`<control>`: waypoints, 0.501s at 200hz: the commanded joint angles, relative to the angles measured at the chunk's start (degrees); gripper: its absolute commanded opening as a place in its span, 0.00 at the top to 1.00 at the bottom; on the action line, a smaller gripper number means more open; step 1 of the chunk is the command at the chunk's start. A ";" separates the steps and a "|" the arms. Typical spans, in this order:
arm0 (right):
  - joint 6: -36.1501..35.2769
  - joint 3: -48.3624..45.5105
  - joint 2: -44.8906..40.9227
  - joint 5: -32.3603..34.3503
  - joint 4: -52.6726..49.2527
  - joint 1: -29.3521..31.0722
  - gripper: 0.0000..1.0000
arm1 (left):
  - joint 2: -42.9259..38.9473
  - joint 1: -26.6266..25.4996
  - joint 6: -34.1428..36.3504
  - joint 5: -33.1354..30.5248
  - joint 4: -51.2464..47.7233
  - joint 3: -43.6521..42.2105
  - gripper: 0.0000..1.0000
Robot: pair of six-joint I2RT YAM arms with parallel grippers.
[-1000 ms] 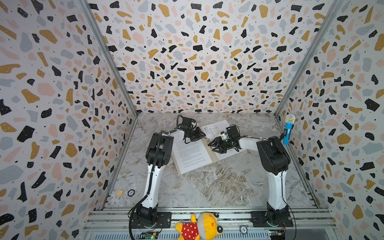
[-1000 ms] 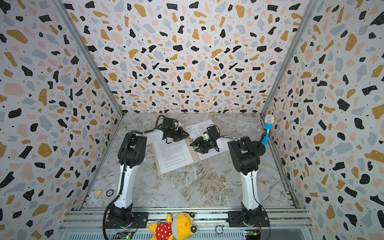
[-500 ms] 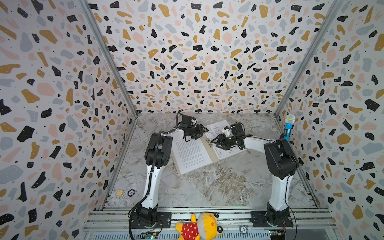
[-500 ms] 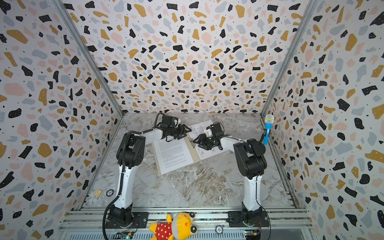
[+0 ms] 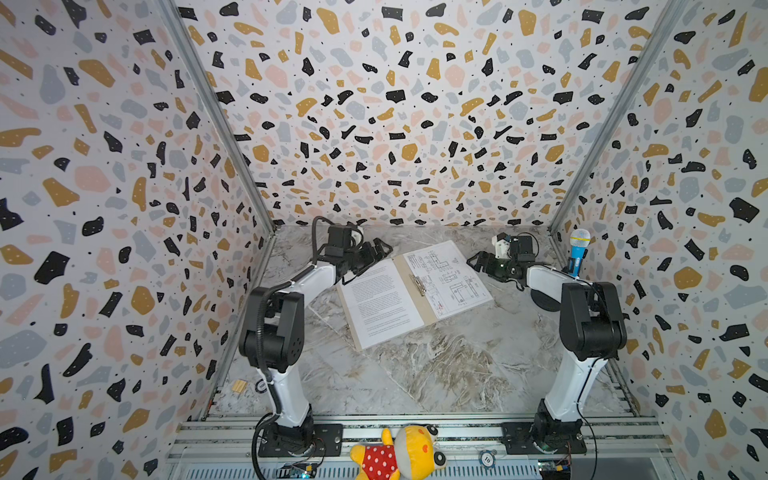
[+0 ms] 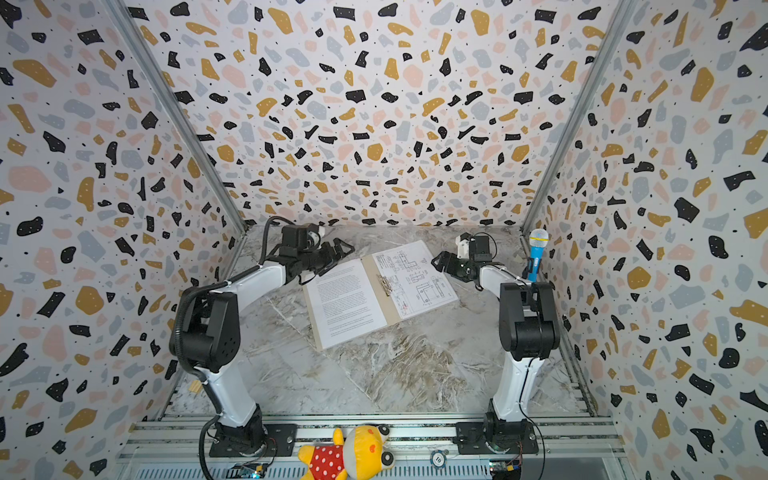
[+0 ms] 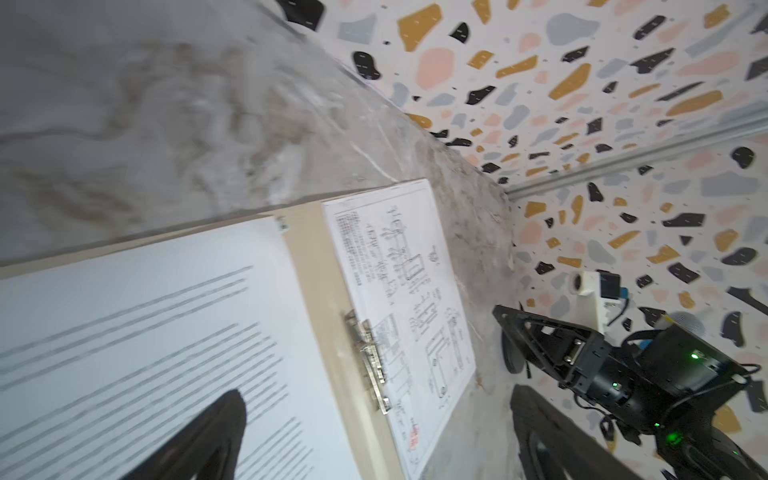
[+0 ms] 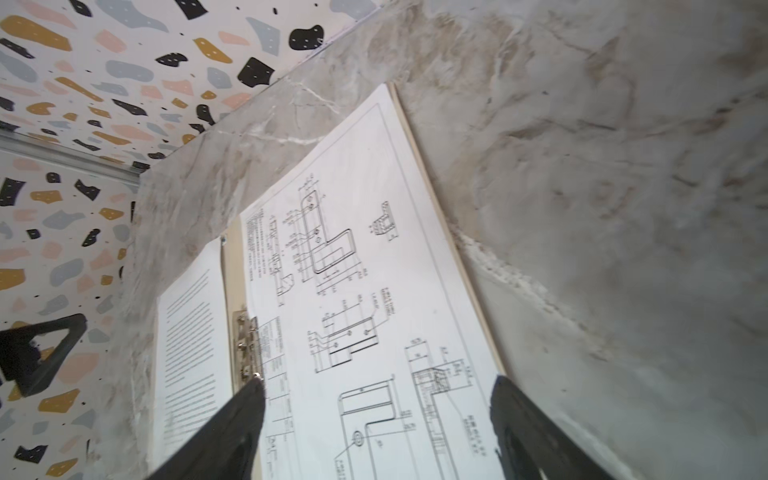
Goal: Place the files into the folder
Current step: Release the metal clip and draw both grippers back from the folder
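Observation:
The beige folder (image 5: 426,309) lies open and flat on the marble table, with a metal clip (image 5: 417,284) at its spine. A file of dense text (image 5: 380,303) lies on its left half. A file of line drawings (image 5: 449,276) lies on its right half. My left gripper (image 5: 376,253) hovers open at the folder's far left corner, holding nothing. My right gripper (image 5: 478,262) stands open just right of the drawing sheet, also with nothing in it. In the right wrist view the drawing sheet (image 8: 353,270) shows between the spread fingers (image 8: 232,432). The text sheet (image 7: 145,324) shows at the lower left of the left wrist view.
A blue toy microphone (image 5: 578,251) stands on a black base at the back right, close behind the right arm. A yellow plush toy (image 5: 399,453) lies on the front rail. A small wooden piece (image 5: 239,385) sits by the left wall. Patterned walls enclose three sides.
The right gripper has drawn back from the folder's spine to the right of the drawing sheet and opened wider. The left gripper has opened fully and lifted off the text sheet's far corner.

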 commanded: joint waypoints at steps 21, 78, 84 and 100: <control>-5.39 2.32 3.94 0.54 0.08 -2.06 0.13 | -9.63 4.11 3.65 -11.33 -3.04 -12.39 0.00; -6.23 0.78 6.29 -4.50 -0.17 -3.00 0.14 | -15.16 6.66 2.97 -13.68 -2.02 -24.23 0.00; -6.15 0.34 6.23 -5.03 -0.16 -2.92 0.14 | -15.32 6.66 2.76 -13.58 -2.03 -24.95 0.00; -6.12 -1.26 5.60 -5.45 -0.04 -2.66 0.15 | -15.64 6.66 2.57 -13.43 -2.15 -26.37 0.00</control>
